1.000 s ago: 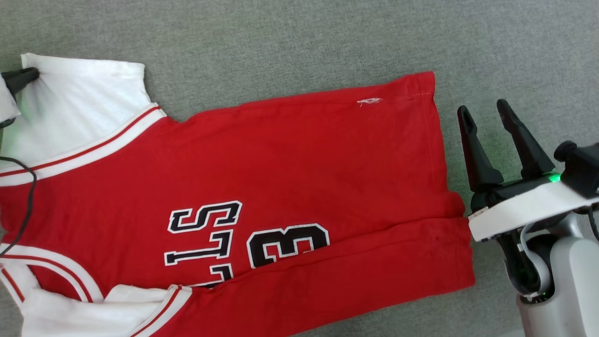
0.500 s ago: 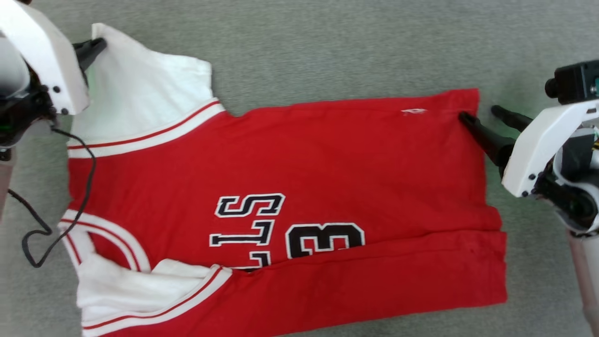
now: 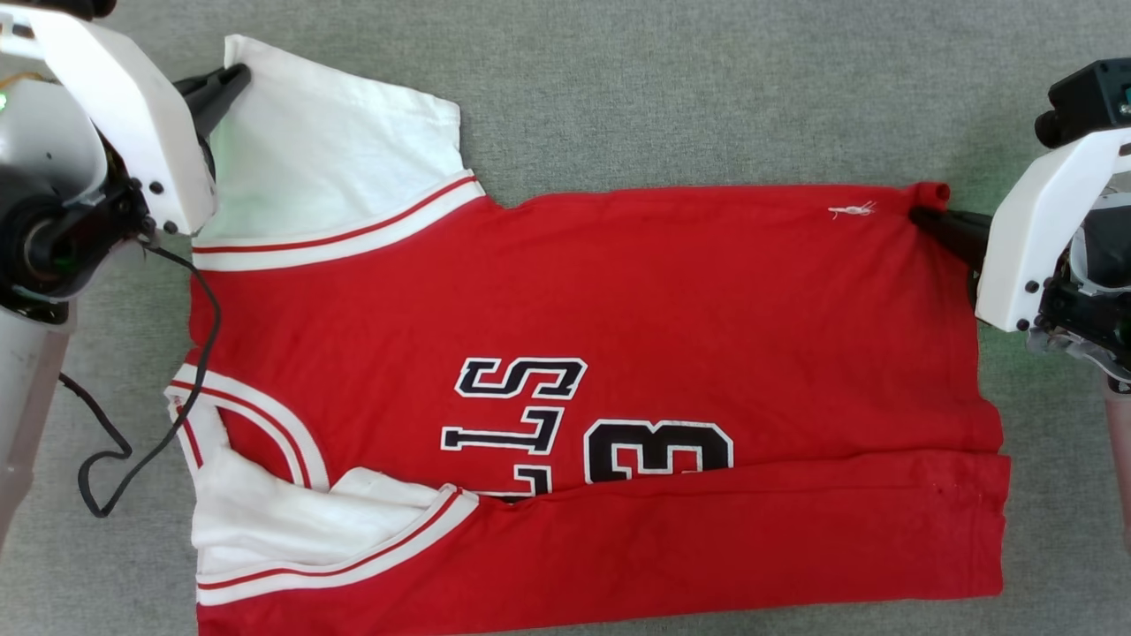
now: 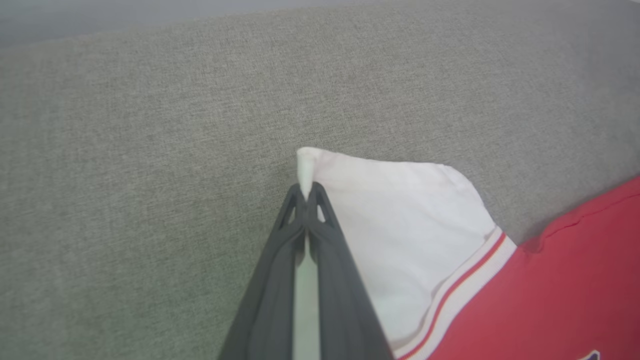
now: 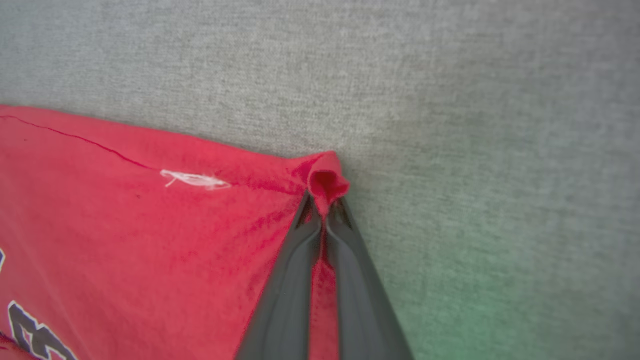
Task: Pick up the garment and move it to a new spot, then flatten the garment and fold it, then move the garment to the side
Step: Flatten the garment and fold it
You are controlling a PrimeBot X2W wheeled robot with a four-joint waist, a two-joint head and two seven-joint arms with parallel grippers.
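- Since a second ago, the right gripper [image 5: 324, 202] has gone from spread wide beside the hem to pinched on the red jersey's [image 3: 671, 291] far hem corner, which bunches above its tips.
- At the other end, the left gripper [image 4: 305, 194] is clamped on the tip of the white sleeve [image 3: 327, 150].
- Between them the red jersey lies spread on the grey fabric surface [image 3: 707, 79], its near edge folded over.

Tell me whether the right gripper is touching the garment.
Touching. Right wrist view shows the right gripper shut on the garment, pinching its bunched red corner.
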